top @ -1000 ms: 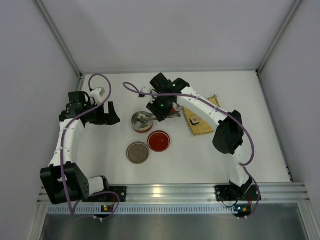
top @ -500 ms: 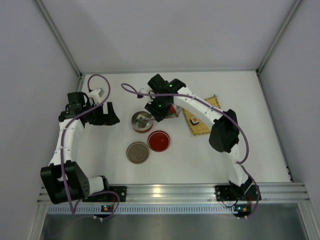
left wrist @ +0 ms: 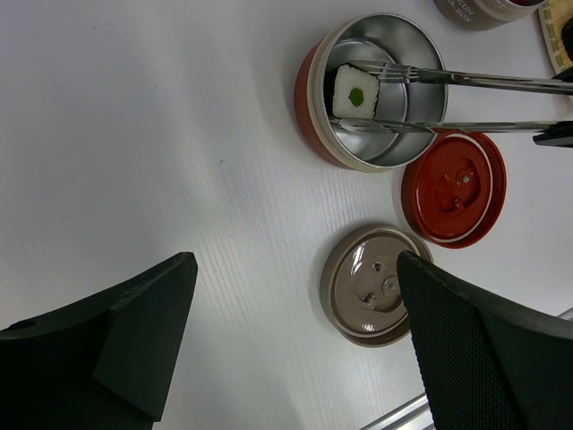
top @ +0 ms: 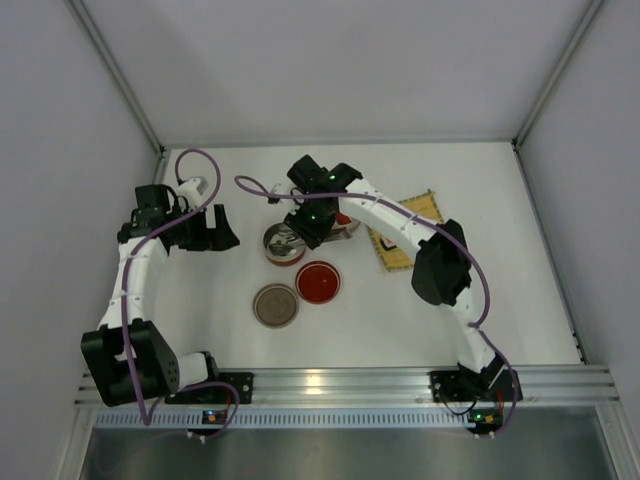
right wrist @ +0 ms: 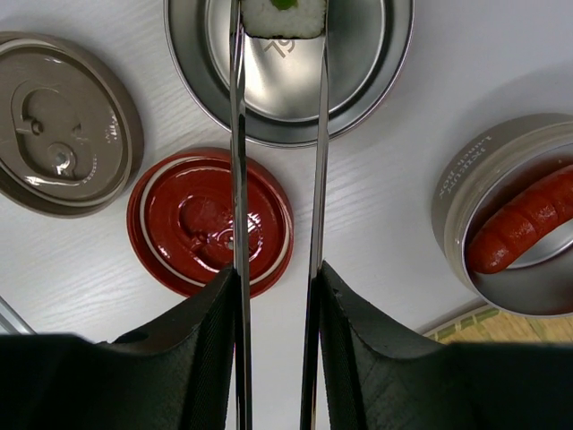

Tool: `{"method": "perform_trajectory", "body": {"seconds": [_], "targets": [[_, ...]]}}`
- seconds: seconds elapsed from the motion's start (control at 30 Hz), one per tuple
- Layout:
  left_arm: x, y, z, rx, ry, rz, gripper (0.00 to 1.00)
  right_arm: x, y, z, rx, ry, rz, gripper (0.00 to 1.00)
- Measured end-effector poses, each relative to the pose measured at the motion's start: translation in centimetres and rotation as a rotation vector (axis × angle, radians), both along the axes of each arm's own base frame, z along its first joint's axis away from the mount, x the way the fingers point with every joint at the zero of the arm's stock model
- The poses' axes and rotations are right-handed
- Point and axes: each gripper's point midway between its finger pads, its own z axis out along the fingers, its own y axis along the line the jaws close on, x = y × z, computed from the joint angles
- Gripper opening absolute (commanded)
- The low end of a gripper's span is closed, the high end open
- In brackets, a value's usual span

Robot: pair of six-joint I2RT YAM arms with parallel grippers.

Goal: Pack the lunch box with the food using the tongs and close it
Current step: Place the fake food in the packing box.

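My right gripper (right wrist: 276,278) is shut on the tongs (right wrist: 237,179), its fingers pressing the two silvery arms from outside. The tongs' tips reach into the lunch box (right wrist: 380,81), a steel bowl with a red outside (left wrist: 309,98). A white sushi piece with a green centre (left wrist: 355,91) sits between the tips inside the bowl, also at the right wrist view's top edge (right wrist: 282,20). A red elongated food piece (right wrist: 528,219) lies in a tan-rimmed tin (right wrist: 457,193). My left gripper (left wrist: 295,269) hangs open and empty over bare table, left of the bowl (top: 205,230).
A red lid (top: 318,282) and a grey lid (top: 276,305) lie flat in front of the bowl (top: 272,250). The yellow bamboo mat (top: 415,215) lies to the right, partly under my right arm. White walls close in the table on three sides.
My right arm has shifted left, carrying the tongs farther over the steel bowl. The left arm has not moved.
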Motion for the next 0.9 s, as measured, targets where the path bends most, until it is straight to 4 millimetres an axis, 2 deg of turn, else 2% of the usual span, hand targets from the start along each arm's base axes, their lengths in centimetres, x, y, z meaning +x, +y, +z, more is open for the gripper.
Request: {"method": "perform_trajectory", "body": {"seconds": [0.3, 0.43, 0.67, 0.77, 0.9], "targets": [[-0.1, 0.1, -0.3, -0.004, 0.006, 0.003, 0.98, -0.1, 0.2, -0.2, -0.010, -0.007, -0.001, 0.51], [-0.1, 0.1, -0.3, -0.003, 0.004, 0.004, 0.98, 0.0, 0.1, -0.2, -0.017, -0.014, -0.008, 0.52], [-0.1, 0.1, -0.3, -0.003, 0.004, 0.004, 0.98, 0.2, -0.1, 0.0, -0.022, -0.026, -0.012, 0.48], [-0.1, 0.1, -0.3, -0.003, 0.004, 0.004, 0.98, 0.0, -0.4, 0.8, -0.015, -0.039, -0.015, 0.47], [-0.1, 0.1, -0.3, -0.003, 0.004, 0.004, 0.98, -0.4, -1.1, 3.2, 0.011, -0.079, -0.021, 0.46]]}}
